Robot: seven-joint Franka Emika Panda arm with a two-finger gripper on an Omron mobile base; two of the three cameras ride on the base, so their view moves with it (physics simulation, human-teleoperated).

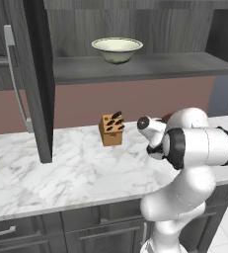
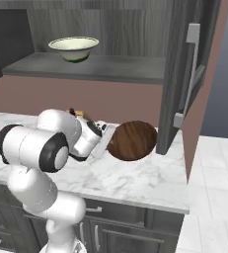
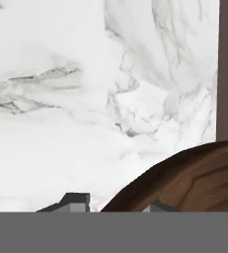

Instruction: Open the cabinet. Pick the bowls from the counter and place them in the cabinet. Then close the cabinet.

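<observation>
Both doors of the cabinet stand open. The cream-white bowl sits upright on the cabinet's shelf. My gripper is shut on the rim of the dark brown wooden bowl. That bowl is tilted on edge, just above the marble counter, near the right door's lower corner. In the hand view its rim runs between my two fingertips. From the left base view my arm hides most of the wooden bowl.
A small tan knife block stands on the counter near the back wall, just behind my arm. The open left door's lower edge hangs close over the counter. Drawer fronts run below the counter edge.
</observation>
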